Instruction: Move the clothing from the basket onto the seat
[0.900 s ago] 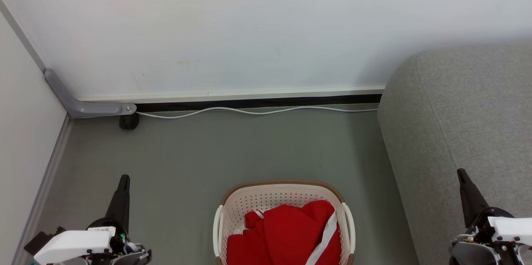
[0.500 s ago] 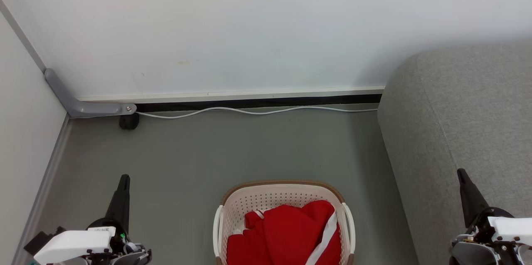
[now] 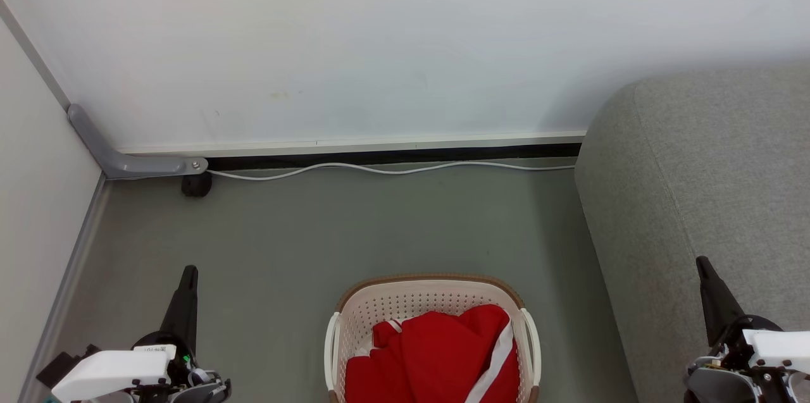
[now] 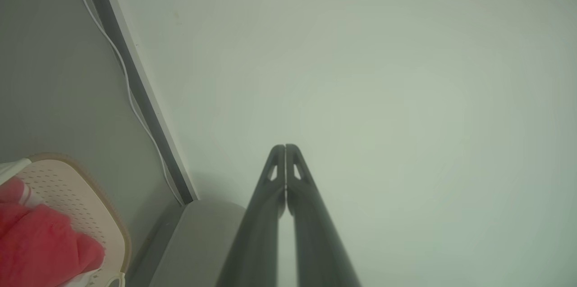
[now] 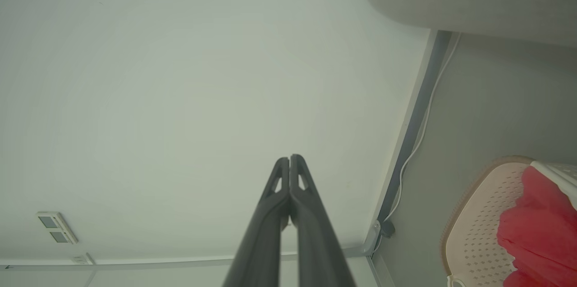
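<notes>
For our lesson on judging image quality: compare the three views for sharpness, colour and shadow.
Head view: crisp, evenly lit, a soft shadow on the wall beside the seat. Left wrist view: hazy, greenish, the clothing washed to pink. Right wrist view: equally hazy, the basket soft-edged.

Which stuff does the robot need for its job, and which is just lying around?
For the job: red clothing, basket, grey seat.
Just lying about: white cable, grey bracket.
</notes>
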You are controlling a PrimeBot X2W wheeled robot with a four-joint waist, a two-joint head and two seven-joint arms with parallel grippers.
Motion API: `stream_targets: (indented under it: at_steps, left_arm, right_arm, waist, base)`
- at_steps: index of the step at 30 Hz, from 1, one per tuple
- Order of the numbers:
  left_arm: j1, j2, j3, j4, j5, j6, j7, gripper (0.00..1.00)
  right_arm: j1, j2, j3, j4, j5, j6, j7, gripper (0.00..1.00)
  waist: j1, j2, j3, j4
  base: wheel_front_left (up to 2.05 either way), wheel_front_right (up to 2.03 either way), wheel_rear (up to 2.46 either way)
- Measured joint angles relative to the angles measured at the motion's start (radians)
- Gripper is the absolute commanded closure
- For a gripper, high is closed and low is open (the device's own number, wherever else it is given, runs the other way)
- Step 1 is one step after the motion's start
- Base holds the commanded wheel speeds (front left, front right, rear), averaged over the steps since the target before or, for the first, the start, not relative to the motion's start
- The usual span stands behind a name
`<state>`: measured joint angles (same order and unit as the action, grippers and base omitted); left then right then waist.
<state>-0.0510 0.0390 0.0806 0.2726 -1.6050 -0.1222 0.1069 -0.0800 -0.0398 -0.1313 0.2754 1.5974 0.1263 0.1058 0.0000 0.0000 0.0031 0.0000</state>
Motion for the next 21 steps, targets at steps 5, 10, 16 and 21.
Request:
stream_targets:
  at_steps: [5, 10, 16, 21]
  left_arm:
    - [0.0, 0.0, 0.0, 0.0, 0.0, 0.0, 0.0, 1.0]
    - [0.0, 0.0, 0.0, 0.0, 0.0, 0.0, 0.0, 1.0]
    - [0.0, 0.0, 0.0, 0.0, 0.0, 0.0, 0.0, 1.0]
    - [0.0, 0.0, 0.0, 0.0, 0.0, 0.0, 0.0, 1.0]
  right_arm:
    - [0.0, 0.0, 0.0, 0.0, 0.0, 0.0, 0.0, 1.0]
    - [0.0, 0.0, 0.0, 0.0, 0.0, 0.0, 0.0, 1.0]
    - [0.0, 0.0, 0.0, 0.0, 0.0, 0.0, 0.0, 1.0]
    - [0.0, 0.0, 0.0, 0.0, 0.0, 0.0, 0.0, 1.0]
  waist:
    - [0.0, 0.0, 0.0, 0.0]
    - [0.0, 0.0, 0.0, 0.0]
    - [0.0, 0.0, 0.0, 0.0]
    - [0.0, 0.0, 0.0, 0.0]
  base:
    - [0.0, 0.0, 0.0]
    - [0.0, 0.0, 0.0]
    - [0.0, 0.0, 0.0]
    - [0.0, 0.0, 0.0]
